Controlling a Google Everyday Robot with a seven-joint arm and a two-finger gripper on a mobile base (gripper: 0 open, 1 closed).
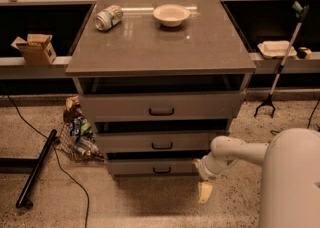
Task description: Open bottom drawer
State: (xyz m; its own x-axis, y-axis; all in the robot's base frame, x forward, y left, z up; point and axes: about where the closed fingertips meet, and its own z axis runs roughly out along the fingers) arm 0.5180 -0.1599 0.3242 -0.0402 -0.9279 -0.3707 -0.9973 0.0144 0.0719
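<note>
The white arm [240, 152] reaches leftward from the lower right. Its end effector [205, 192] hangs pointing at the floor, just beside the right end of the bottom drawer [135, 167]; it is open and has hold of nothing. That drawer is the lowest of three, its black handle [161, 170] apart from the end effector. Farther back, the cabinet's surface [160, 47] carries a tipped can [108, 17] and a bowl [171, 14]
</note>
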